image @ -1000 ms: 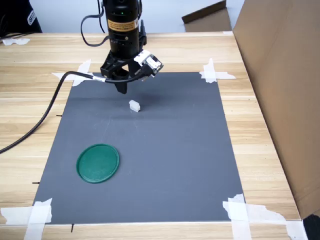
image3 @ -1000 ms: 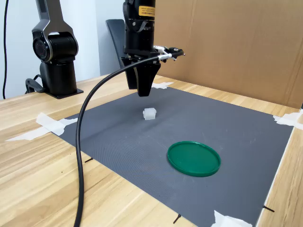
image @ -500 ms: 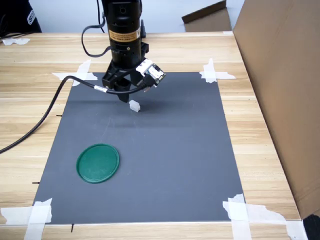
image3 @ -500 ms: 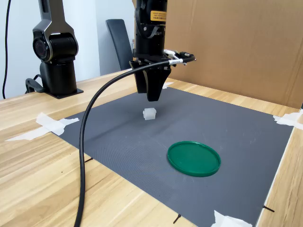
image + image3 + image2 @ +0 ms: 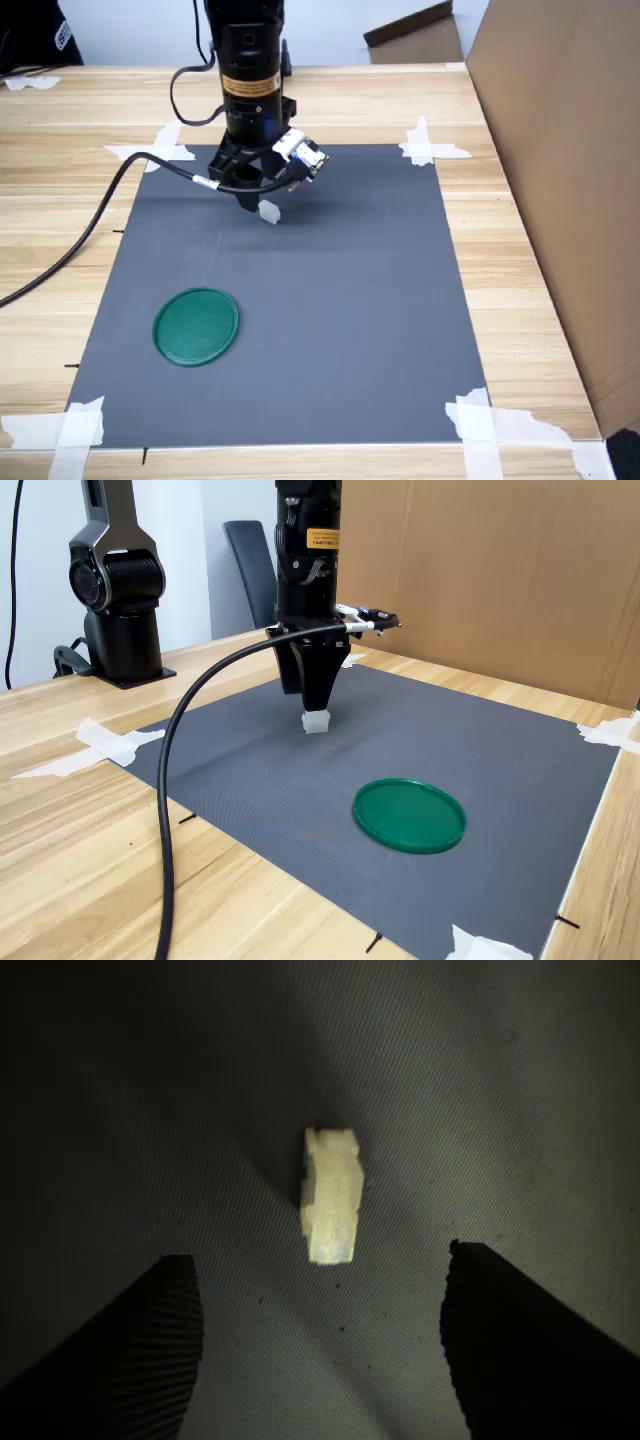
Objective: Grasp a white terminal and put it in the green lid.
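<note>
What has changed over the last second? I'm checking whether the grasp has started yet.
The gripper has come down and shifted over the tiny white plastic terminal, its open fingers now either side of it in the wrist view, not touching. Nothing grasped yet. The terminal, the flat round green plastic lid and the grey mat stayed put.

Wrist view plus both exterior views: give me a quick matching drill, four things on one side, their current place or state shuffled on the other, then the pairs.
Things:
1. white terminal
2. green lid
3. gripper
4. black cable

Places or states:
A. open, with a finger on each side of the small block in the wrist view
B. lying on the grey mat just under the fingertips, not yet held
C. hanging from the arm and trailing over the wooden table
D. flat on the mat, nothing in it, apart from the arm

Pairs: 1-B, 2-D, 3-A, 4-C
</note>
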Robot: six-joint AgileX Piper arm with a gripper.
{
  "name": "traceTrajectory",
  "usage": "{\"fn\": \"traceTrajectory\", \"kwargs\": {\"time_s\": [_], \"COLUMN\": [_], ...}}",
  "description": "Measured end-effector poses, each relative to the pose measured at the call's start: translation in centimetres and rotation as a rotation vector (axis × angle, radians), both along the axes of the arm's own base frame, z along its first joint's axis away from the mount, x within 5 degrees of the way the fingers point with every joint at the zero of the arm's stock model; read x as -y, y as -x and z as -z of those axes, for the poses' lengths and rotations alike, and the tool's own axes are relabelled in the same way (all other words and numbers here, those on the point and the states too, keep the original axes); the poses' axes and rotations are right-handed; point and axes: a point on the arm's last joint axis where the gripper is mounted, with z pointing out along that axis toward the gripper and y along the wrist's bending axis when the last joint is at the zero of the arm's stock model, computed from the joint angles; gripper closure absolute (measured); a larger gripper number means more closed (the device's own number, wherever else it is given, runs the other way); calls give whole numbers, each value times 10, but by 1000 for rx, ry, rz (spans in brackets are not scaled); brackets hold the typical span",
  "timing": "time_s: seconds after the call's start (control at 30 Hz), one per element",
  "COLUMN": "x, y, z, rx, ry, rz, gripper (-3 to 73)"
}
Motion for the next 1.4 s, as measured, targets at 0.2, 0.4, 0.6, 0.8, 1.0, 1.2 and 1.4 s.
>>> {"fn": "traceTrajectory", "kwargs": {"time_s": [0.2,0.4,0.6,0.8,1.0,1.2,1.4], "x": [-2,-3,-4,-4,-5,-5,-5], "y": [-2,-3,-7,-10,-12,-12,-13], "z": [0,1,16,18,27,27,28], "rx": [28,38,-8,6,-19,-15,-17], "ry": [-23,-39,-42,-46,-38,-40,-48], "rz": [6,34,81,80,79,80,118], "gripper": [108,108,109,108,112,142,249]}}
